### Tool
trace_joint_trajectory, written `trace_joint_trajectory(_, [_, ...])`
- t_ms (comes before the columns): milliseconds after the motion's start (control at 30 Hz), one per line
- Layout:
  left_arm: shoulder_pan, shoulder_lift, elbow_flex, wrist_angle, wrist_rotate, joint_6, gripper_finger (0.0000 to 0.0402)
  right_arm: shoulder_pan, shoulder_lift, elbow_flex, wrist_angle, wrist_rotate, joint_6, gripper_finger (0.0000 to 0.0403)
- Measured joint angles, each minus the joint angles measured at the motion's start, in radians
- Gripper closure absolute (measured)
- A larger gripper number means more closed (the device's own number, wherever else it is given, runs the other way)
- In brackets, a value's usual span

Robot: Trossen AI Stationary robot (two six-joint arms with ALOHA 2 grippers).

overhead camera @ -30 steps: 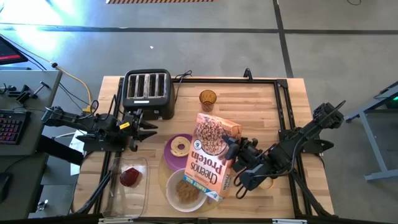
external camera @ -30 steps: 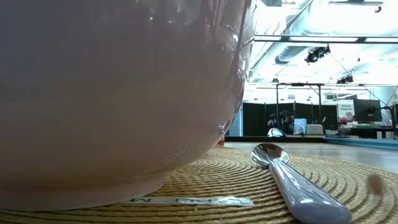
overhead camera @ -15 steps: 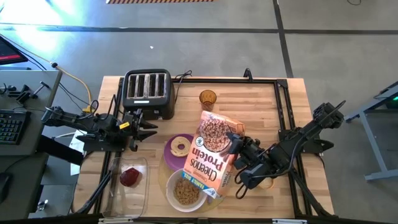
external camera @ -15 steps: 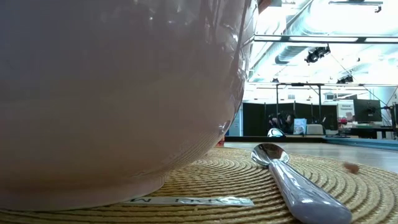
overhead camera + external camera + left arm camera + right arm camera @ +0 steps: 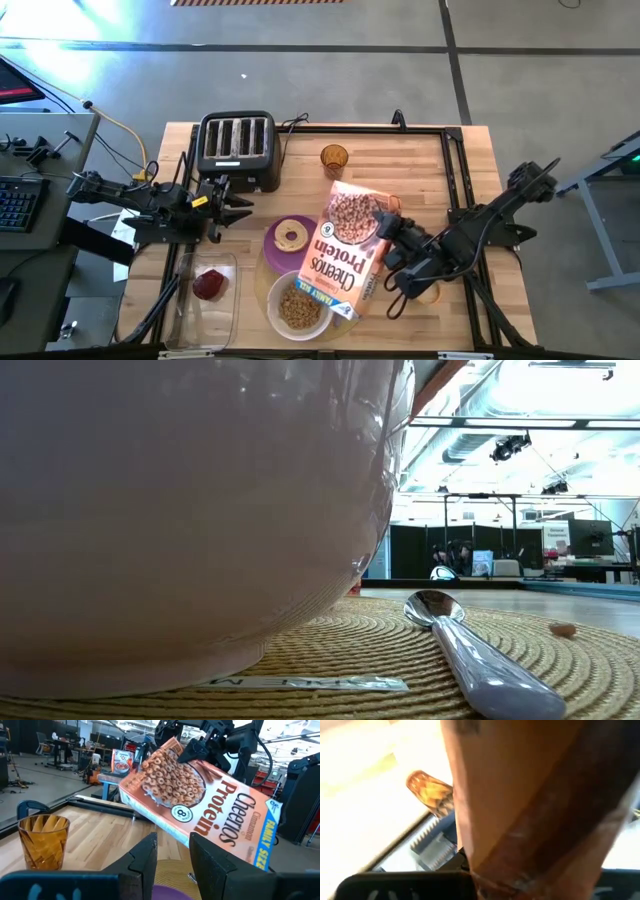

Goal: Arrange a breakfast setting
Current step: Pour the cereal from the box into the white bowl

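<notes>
My right gripper (image 5: 388, 236) is shut on a tilted Cheerios cereal box (image 5: 346, 252), whose lower end hangs over the white bowl (image 5: 275, 318) of brown cereal (image 5: 298, 307). The bowl rests on the round tan placemat (image 5: 330, 645) beside the metal spoon (image 5: 470, 655). A toasted bagel ring (image 5: 291, 236) lies on the purple plate (image 5: 272, 243). The dark red food piece (image 5: 209, 283) lies in the clear container (image 5: 222, 312). My left gripper (image 5: 236, 206) is open and empty in front of the toaster (image 5: 237, 148). My right gripper holds the cereal box near its raised end (image 5: 196, 751), on the long edge toward the table's right (image 5: 376, 236), coming from the right. The box is lifted clear and slants down toward the bowl. The box hides the fingertips in the right wrist view.
An amber cup (image 5: 334, 158) stands behind the box near the far edge. One loose cereal piece (image 5: 563, 628) lies on the placemat. A black frame (image 5: 455, 170) runs along the table's right side.
My right gripper has gone a little toward the table's right edge with the box, whose raised end has swung right, uncovering more of the bowl. There is more cereal in the bowl. A loose cereal piece has fallen and come to rest on the placemat.
</notes>
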Motion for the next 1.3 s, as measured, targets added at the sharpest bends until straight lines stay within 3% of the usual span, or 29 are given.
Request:
trace_joint_trajectory(400, [0.0,0.0,0.0,0.004,-0.003,-0.015,0.0298,0.0,-0.007,0.0,-0.039,-0.14,0.117,0.0344])
trace_joint_trajectory(933, [0.0,0.0,0.0,0.004,-0.003,-0.017,0.0298,0.0,-0.007,0.0,-0.142,-0.357,0.529,0.0344])
trace_joint_trajectory(1300, [0.0,0.0,0.0,0.005,-0.003,-0.051,0.0298,-0.001,-0.007,0.0,-0.142,-0.49,0.661,0.0344])
